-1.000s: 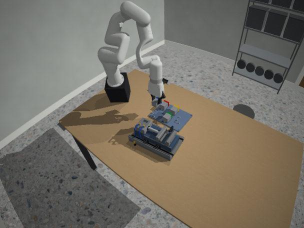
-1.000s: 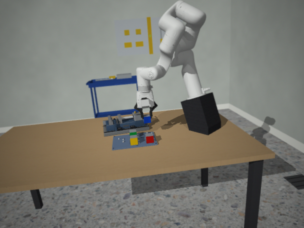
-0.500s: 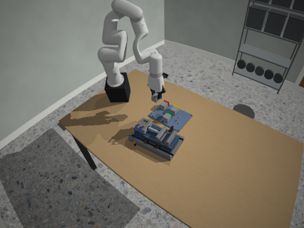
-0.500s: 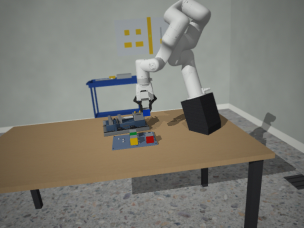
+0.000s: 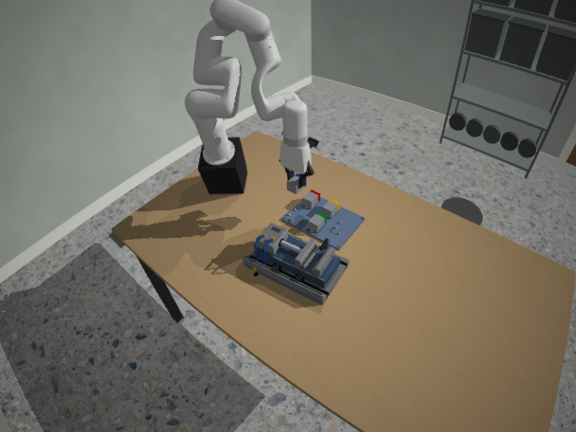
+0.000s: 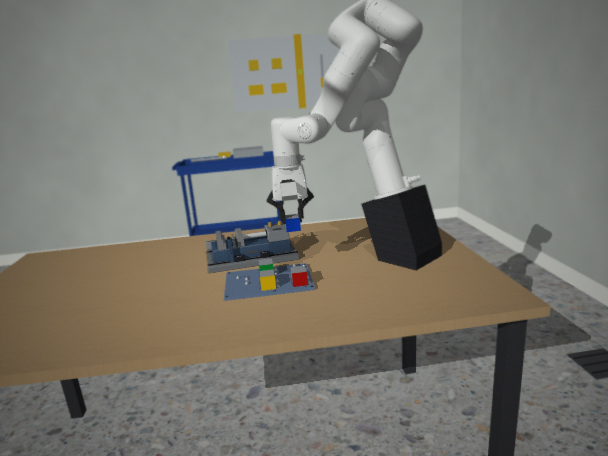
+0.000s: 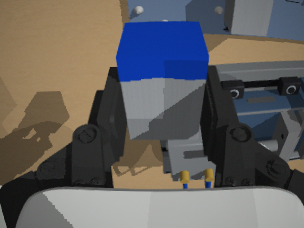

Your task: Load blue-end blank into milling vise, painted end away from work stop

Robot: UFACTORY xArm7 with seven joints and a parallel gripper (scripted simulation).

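My gripper is shut on the grey blank with the blue end and holds it in the air above the table, beside the infeed plate's far corner. It also shows in the exterior view. The milling vise stands on its raised plate in front of the infeed plate; its jaws are apart with nothing between them. The red-ended blank, the yellow-ended blank and the green-ended blank lie on the infeed plate. In the wrist view the green-ended blank is beyond the held one.
The arm's black base stands at the table's far left. Blue hoses hang on the vise's left end block. A blue cart stands behind the table, a shelf rack at the far right.
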